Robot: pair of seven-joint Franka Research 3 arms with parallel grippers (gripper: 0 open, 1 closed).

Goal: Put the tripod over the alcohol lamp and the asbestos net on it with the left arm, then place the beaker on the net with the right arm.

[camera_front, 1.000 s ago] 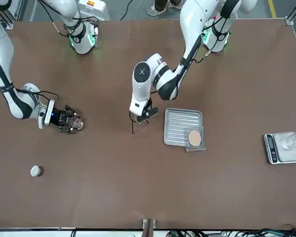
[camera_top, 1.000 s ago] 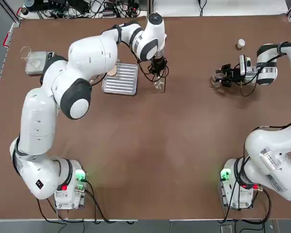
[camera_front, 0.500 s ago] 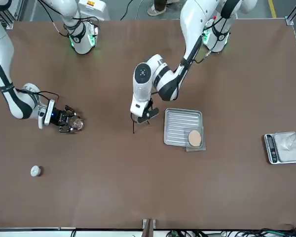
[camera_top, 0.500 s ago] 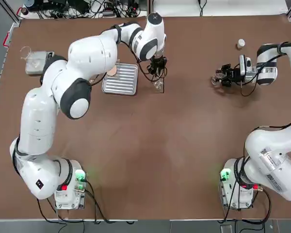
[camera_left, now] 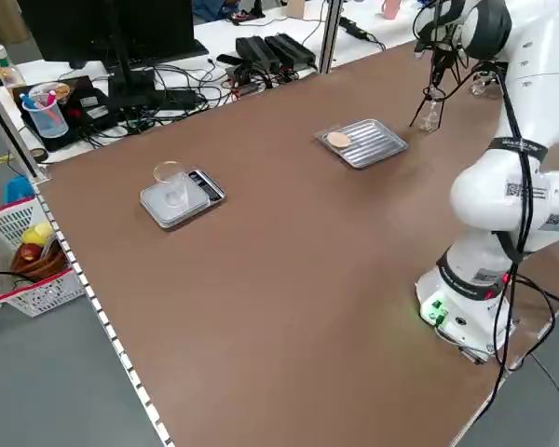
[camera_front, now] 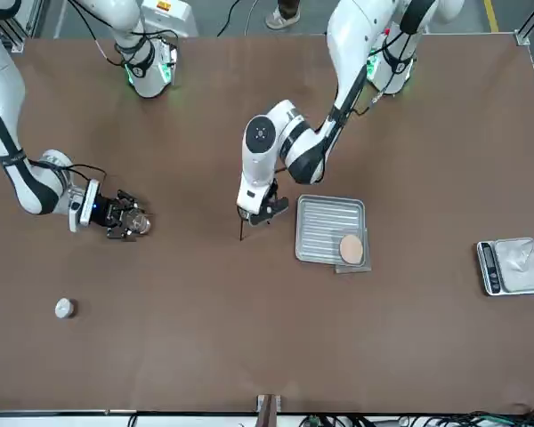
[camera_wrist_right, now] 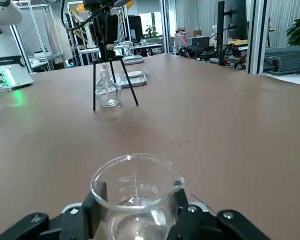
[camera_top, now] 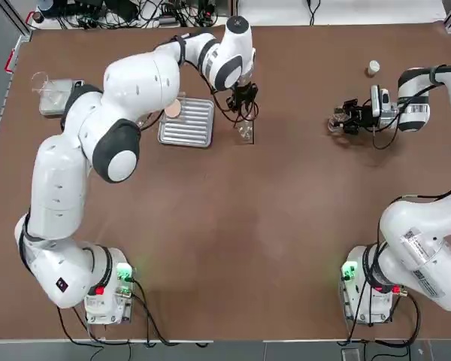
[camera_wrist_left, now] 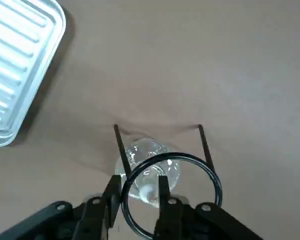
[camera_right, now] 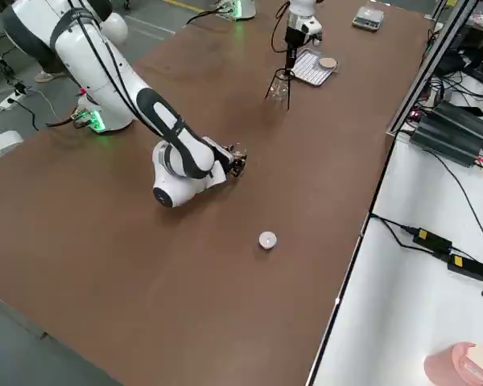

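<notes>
The left gripper (camera_top: 245,106) was at the far middle of the table (camera_top: 233,226), just right of the ribbed tray (camera_top: 186,121), and it pointed straight down. Its fingers (camera_wrist_left: 164,192) were apart, one on each side of the ring of the tripod (camera_wrist_left: 171,192) at its near rim. The tripod stood over the lamp (camera_wrist_left: 147,170); in the left wrist view the ring was above the glass lamp and the legs came down to the table on both sides of it. In the right wrist view the tripod's (camera_wrist_right: 110,75) legs were spread around the lamp (camera_wrist_right: 108,91), and the feet seemed to be on the table. The net (camera_front: 349,251) lay at the far corner of the tray (camera_front: 325,227) on its left side, with its round tan centre up; part of it was on the tray and part passed over the edge. The right gripper (camera_top: 344,119) was at the far right of the table, low and horizontal, well apart from the lamp. Its fingers (camera_wrist_right: 97,202) were partly open and they held the beaker (camera_wrist_right: 137,192) between them, one on each side of the glass wall; the beaker was upright. A small white capped cylinder (camera_top: 373,68) stood near it, farther back. A scale (camera_top: 56,96) with a clear cup on it was at the far left.
</notes>
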